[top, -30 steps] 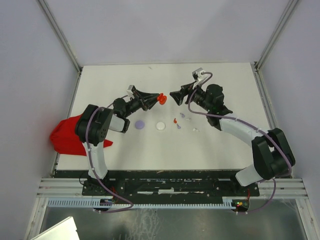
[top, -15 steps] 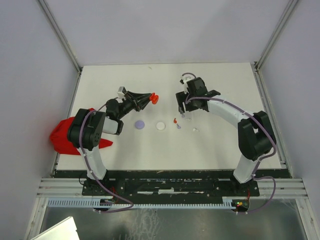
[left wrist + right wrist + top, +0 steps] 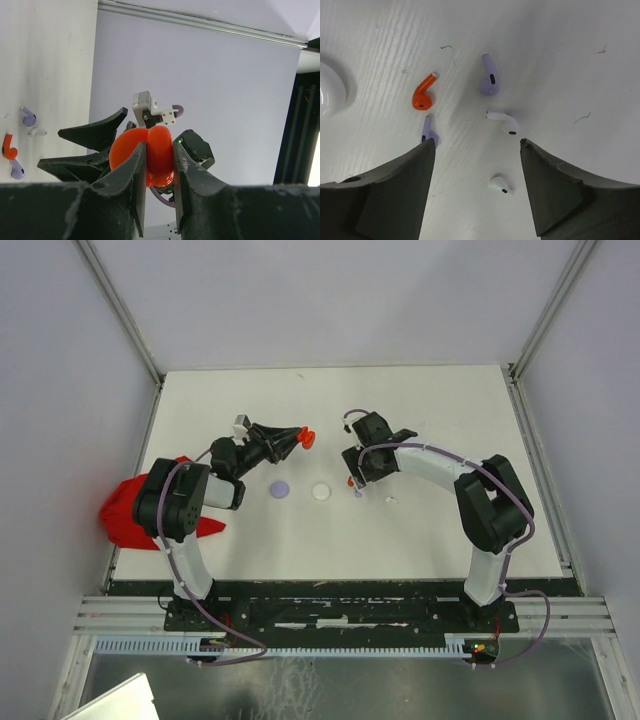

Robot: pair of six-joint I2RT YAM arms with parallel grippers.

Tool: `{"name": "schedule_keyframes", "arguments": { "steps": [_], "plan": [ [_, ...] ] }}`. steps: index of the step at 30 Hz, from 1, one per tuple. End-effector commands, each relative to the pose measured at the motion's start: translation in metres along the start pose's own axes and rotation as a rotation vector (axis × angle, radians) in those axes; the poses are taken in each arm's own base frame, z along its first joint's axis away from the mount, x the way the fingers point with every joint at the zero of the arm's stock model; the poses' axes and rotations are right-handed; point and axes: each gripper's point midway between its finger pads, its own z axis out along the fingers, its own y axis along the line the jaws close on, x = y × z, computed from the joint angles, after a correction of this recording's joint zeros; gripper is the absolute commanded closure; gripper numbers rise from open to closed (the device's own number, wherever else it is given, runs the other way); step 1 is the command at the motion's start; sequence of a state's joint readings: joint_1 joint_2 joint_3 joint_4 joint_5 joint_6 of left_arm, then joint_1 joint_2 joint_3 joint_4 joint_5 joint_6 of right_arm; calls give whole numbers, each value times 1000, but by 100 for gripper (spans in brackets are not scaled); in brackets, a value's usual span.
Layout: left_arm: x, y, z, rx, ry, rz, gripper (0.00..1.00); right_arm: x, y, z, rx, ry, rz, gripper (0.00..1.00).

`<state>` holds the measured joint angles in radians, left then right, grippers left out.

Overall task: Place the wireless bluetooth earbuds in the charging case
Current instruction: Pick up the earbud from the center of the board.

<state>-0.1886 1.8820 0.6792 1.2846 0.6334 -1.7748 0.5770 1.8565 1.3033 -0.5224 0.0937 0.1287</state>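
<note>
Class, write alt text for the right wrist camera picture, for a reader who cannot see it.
Below the right gripper, its fingers spread open, five earbuds lie loose on the white table: a red earbud, two lilac earbuds and two white earbuds. A white round disc shows at the left edge.

Five earbuds (image 3: 502, 122), one red, two lilac, two white; one red case (image 3: 156, 150), one lilac case (image 3: 281, 489), one white case (image 3: 321, 492).

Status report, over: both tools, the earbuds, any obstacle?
Left tool shut on red case, held up. Right tool open above five earbuds on table. Nothing between them.
</note>
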Motion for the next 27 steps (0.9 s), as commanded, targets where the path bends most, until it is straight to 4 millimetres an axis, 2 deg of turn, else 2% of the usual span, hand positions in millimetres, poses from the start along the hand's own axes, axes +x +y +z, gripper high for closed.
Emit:
{"name": "schedule_keyframes", "arguments": {
  "steps": [1, 12, 27],
  "plan": [
    [4, -21, -5, 56, 3, 100, 97, -16, -14, 7, 91, -56, -14, 23],
    [4, -22, -8, 62, -1, 99, 97, -24, -13, 29, 104, -59, -29, 23],
    [0, -19, -15, 72, -13, 76, 97, -29, 12, 34, 60, -50, -59, 22]
  ]
}}
